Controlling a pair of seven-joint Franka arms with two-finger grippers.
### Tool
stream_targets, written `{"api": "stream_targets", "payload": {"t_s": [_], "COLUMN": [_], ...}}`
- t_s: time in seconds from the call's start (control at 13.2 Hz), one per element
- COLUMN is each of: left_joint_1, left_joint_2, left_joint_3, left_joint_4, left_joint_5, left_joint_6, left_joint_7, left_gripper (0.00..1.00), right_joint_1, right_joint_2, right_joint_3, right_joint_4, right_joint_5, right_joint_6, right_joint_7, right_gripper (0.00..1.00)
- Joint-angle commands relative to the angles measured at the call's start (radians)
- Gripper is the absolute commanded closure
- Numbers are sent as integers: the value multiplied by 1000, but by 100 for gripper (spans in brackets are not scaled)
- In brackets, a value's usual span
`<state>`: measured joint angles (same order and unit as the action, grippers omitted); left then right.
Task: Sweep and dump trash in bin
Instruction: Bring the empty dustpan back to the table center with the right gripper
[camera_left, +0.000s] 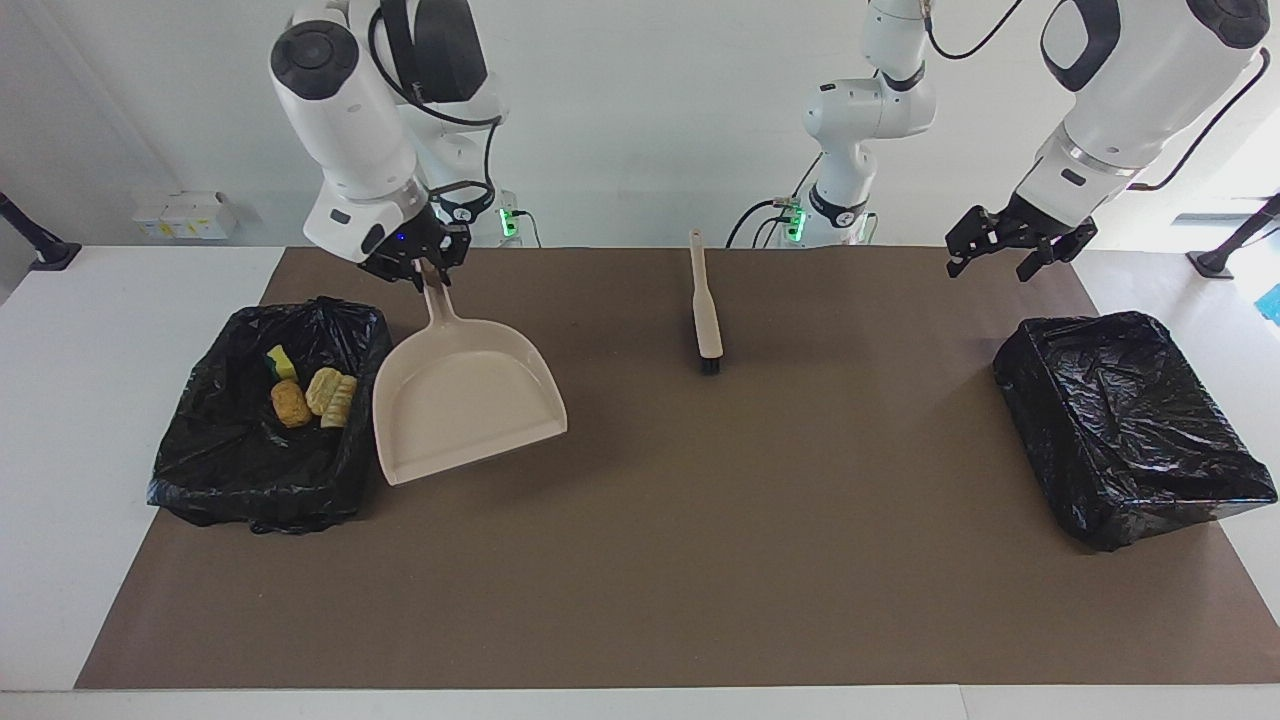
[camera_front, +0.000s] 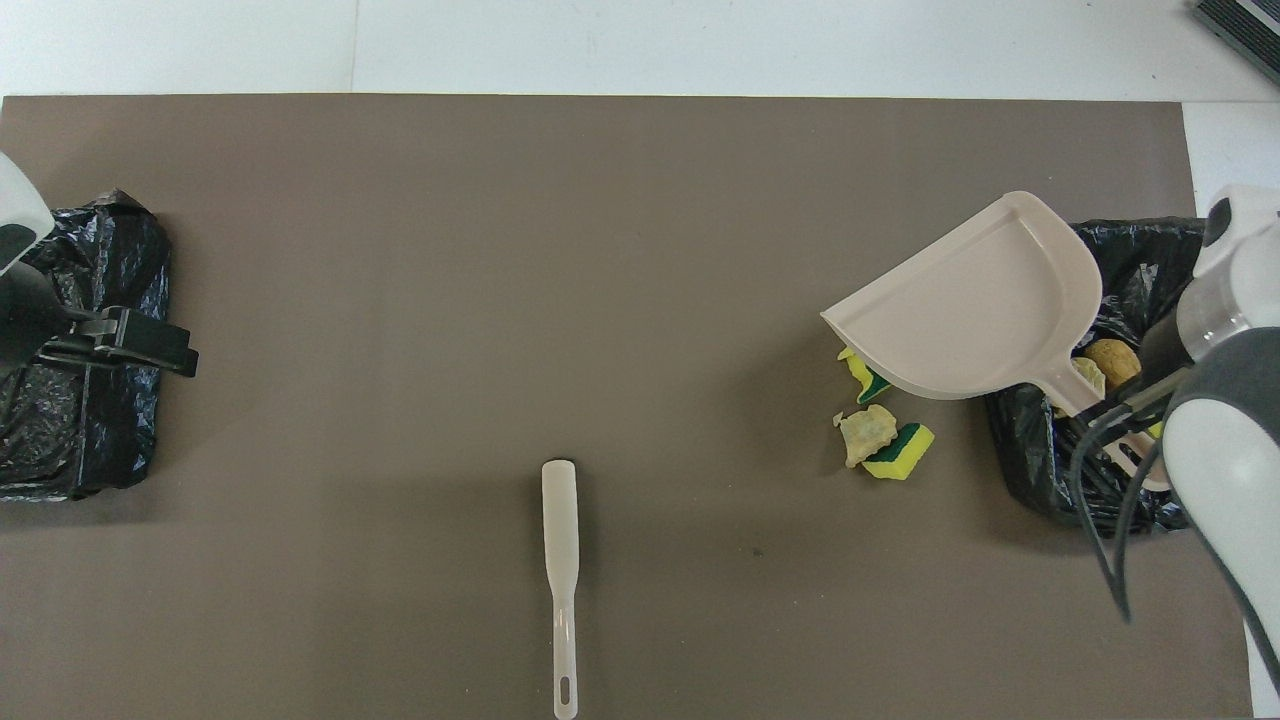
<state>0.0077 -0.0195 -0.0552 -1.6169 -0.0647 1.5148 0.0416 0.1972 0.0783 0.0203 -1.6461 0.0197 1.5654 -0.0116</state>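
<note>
A pale beige dustpan (camera_left: 466, 400) and a cream brush (camera_left: 706, 310) with black bristles stand out against the flat brown mat (camera_left: 700, 560) on the white table (camera_left: 60, 400). Both bins (camera_left: 330, 470) (camera_left: 1130, 430) are lined in glossy black plastic. The trash (camera_front: 885, 440) is yellow sponge backed in green, plus tan-orange chunks; the arms are white with black hands.
</note>
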Motion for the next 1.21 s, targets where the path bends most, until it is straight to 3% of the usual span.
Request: {"api": "stream_targets", "payload": {"t_s": [0.0,0.3,0.68,0.91,1.13], "left_joint_1": [0,5,3,3,3], "left_joint_2": [-31,-28,-30,-30,-30], "left_joint_3": [3,3,3,3,3], "left_joint_4": [-37,-26,-23,-23,-23], "left_joint_5": [16,40,40,40,40], "left_joint_6": [12,18,18,18,18], "left_joint_7": [50,43,43,43,43], "left_gripper": [0,0,0,0,0], "right_joint_1": [65,99,134,218,289], "right_joint_2": [98,175,202,277,325], "right_joint_3": [-3,9,10,10,13], "right_joint_4": [15,23,19,20,19], "right_joint_5": [20,127,135,140,258], "right_joint_6": [144,315,375,510,600], "right_joint_7": [166,246,355,468,489], "right_gripper": [100,100,100,100,100]}}
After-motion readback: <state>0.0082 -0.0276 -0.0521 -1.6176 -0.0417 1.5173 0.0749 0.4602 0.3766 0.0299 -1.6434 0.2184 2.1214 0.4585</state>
